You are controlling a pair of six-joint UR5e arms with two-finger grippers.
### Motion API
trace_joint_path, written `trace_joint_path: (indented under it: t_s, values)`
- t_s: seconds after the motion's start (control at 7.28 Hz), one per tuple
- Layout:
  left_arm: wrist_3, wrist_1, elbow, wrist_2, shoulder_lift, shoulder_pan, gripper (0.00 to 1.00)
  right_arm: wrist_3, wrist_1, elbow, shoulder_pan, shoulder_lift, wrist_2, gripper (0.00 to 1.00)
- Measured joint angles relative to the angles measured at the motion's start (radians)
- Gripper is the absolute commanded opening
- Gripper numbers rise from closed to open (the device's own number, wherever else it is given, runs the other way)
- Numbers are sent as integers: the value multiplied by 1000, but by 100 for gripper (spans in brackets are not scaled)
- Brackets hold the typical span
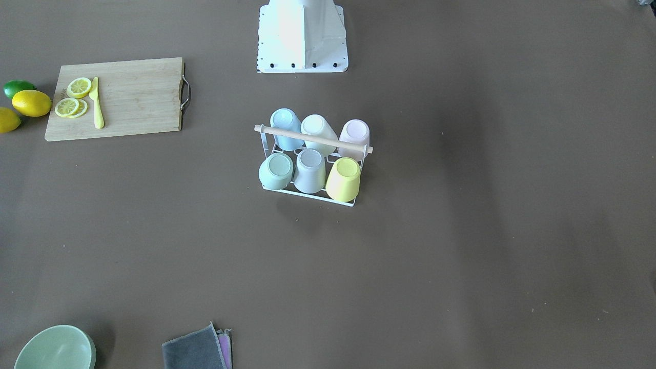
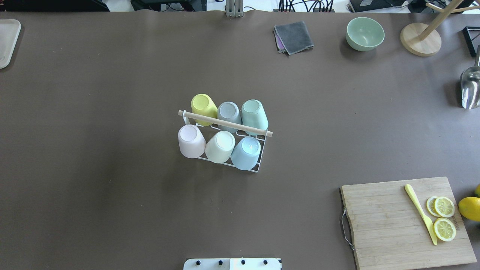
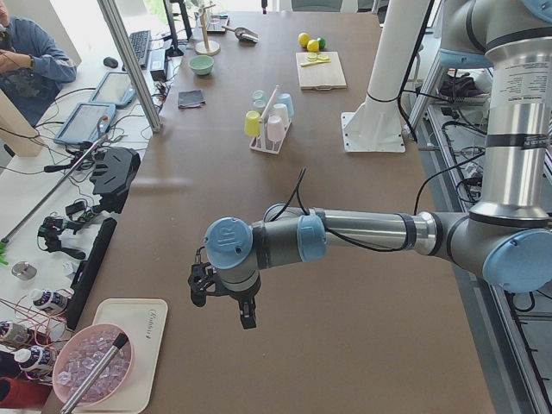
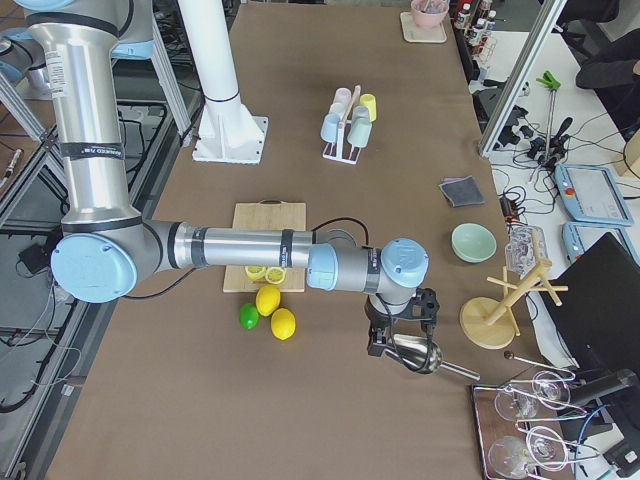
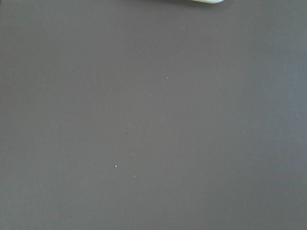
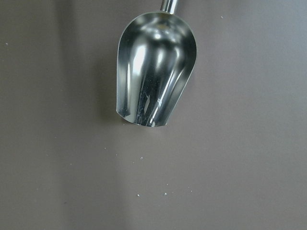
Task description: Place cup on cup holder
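The cup holder (image 2: 225, 123) is a white wire rack with a light wooden rod across its top, standing mid-table; it also shows in the front view (image 1: 312, 139). Several pastel cups sit upside down on its prongs, among them a yellow cup (image 2: 203, 105), a pink cup (image 2: 190, 140) and a blue cup (image 2: 246, 152). My left gripper (image 3: 222, 308) hangs over the table's left end, far from the rack. My right gripper (image 4: 400, 335) hangs over a metal scoop (image 6: 153, 72) at the right end. Both grippers are open.
A wooden cutting board (image 2: 397, 221) with lemon slices and a yellow knife lies near right, with whole lemons (image 4: 268, 300) beside it. A green bowl (image 2: 365, 33), grey cloth (image 2: 294, 36) and wooden stand (image 2: 420, 39) are at the far edge. A tray (image 3: 129, 345) lies at the left end.
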Motion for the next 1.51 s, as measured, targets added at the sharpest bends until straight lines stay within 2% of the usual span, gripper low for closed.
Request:
trace_joint_path:
  t_s: [0.55,1.51]
  values:
    - [3,-20,3,39,2,18,99,-7,-16,6,0,-16,3,100]
    - [3,-30,2,45,16,26,99,-7,-15,-1,0,-23,2,100]
